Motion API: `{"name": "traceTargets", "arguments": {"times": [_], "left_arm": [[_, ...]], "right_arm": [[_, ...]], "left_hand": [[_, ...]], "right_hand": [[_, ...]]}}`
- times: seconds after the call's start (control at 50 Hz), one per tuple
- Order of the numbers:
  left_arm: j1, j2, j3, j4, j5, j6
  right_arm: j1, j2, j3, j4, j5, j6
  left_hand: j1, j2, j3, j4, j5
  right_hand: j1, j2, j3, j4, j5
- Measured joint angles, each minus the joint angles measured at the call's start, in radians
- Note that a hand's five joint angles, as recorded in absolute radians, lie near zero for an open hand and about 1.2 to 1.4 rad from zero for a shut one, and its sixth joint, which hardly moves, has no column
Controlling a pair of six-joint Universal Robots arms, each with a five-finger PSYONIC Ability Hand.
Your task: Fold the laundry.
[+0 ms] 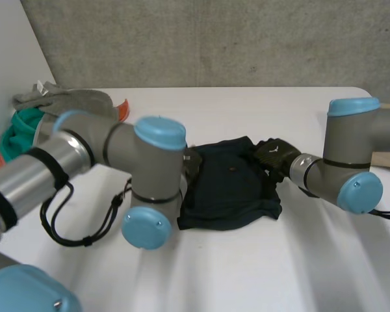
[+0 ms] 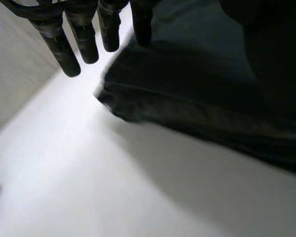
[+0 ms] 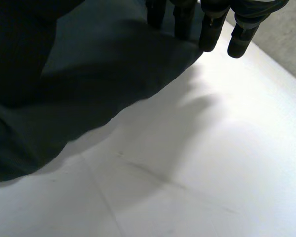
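One dark navy garment point(image 1: 231, 188) (rumpled, roughly squared) lies on white table point(image 1: 279, 260).

The garment point(image 1: 231, 188) lies on the middle of the table point(image 1: 266, 266), between my left hand point(image 1: 192, 161) and my right hand point(image 1: 273, 155). A laundry pile point(image 1: 65, 103) sits at the far left corner.

The left arm point(image 1: 84, 153) reaches in from the near left, its elbow bent so the wrist turns toward the table's middle. The left hand point(image 1: 192, 161) is mostly hidden behind that joint. In its wrist view its fingers point(image 2: 84, 39) are straight and slightly spread. The right arm point(image 1: 351, 146) comes in from the right, forearm pointing inward, ending in the right hand point(image 1: 273, 155). Its fingers point(image 3: 209, 29) are also straight, side by side.
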Motion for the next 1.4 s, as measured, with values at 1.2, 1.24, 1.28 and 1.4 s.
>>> {"name": "traceTargets", "arguments": {"times": [1.2, 1.24, 1.28, 1.4], "left_arm": [[0.120, 0.486, -0.363, 0.141, 0.412, -0.280], [0.120, 0.486, -0.365, 0.144, 0.412, -0.281], [0.120, 0.486, -0.366, 0.146, 0.412, -0.281], [0.120, 0.485, -0.368, 0.149, 0.412, -0.281]], "right_arm": [[0.122, -0.232, 0.795, -1.034, 0.052, -0.021], [0.122, -0.225, 0.781, -1.033, 0.053, -0.018], [0.123, -0.217, 0.766, -1.031, 0.053, -0.014], [0.127, -0.187, 0.718, -1.023, 0.052, -0.009]], "left_hand": [[0.000, 0.000, 0.000, 0.000, 0.000], [0.000, 0.000, 0.000, 0.000, 0.000], [0.000, 0.000, 0.000, 0.000, 0.000], [0.000, 0.000, 0.000, 0.000, 0.000]], "right_hand": [[0.056, 0.060, 0.004, 0.015, 0.002], [0.066, 0.068, 0.014, 0.023, 0.012], [0.125, 0.124, 0.078, 0.077, 0.072], [0.365, 0.375, 0.334, 0.330, 0.240]]}}
